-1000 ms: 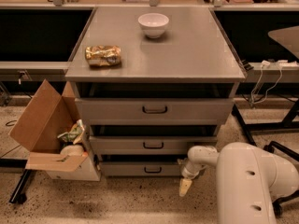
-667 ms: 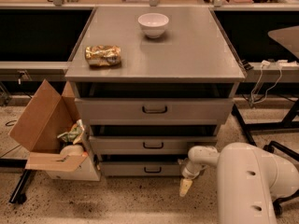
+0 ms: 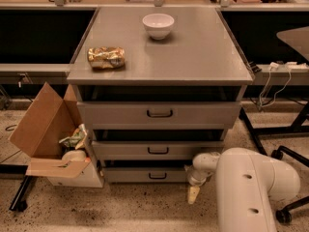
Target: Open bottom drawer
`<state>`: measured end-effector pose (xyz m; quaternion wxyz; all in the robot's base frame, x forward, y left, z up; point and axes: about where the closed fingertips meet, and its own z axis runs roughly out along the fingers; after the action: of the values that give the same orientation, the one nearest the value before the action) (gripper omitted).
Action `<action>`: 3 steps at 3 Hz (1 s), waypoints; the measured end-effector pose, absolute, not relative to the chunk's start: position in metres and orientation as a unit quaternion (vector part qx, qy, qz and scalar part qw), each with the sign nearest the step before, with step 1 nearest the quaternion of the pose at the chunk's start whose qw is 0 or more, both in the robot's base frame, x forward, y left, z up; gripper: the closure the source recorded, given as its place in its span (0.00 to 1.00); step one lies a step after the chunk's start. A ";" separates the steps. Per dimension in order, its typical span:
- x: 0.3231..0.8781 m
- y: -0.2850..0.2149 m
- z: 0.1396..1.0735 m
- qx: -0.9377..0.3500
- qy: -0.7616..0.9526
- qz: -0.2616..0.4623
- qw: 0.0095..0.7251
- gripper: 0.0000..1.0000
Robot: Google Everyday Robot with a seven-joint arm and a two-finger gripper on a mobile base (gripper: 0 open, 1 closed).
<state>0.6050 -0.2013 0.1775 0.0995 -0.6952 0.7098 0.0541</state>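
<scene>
Camera view: claw hangs low near the floor, tip pointing down, at the end of the white arm. Spread or pressed together: cannot tell from here. It holds nothing that I can see.

Bottom drawer sits just left of the claw and a little higher, the lowest of three grey fronts. It looks pushed in, not drawn out. Its right end is close beside the claw; whether they touch I cannot tell. The small dark handle is at the centre of the front, up and to the left of the claw.

Handling, my judgement: sheet-metal front, stiff, not fragile, and too smooth to grip. The bar handle is the only sensible hold, either hooked from behind or pinched across. Contents are unseen, so its weight is unknown. Expect some resistance from the runners, and pull straight out to avoid jamming.

Further off: middle drawer and top drawer above and left of the claw. Bowl and snack bag are high on the cabinet top. Cardboard box is far left of the claw.
</scene>
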 end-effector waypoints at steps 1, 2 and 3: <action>0.603 -0.208 0.159 -0.705 0.701 0.060 0.088 0.26; 0.603 -0.208 0.165 -0.705 0.701 0.060 0.088 0.49; 0.603 -0.208 0.173 -0.705 0.701 0.060 0.088 0.72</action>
<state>0.6031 -0.2081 0.1731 0.0876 -0.7054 0.7009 0.0596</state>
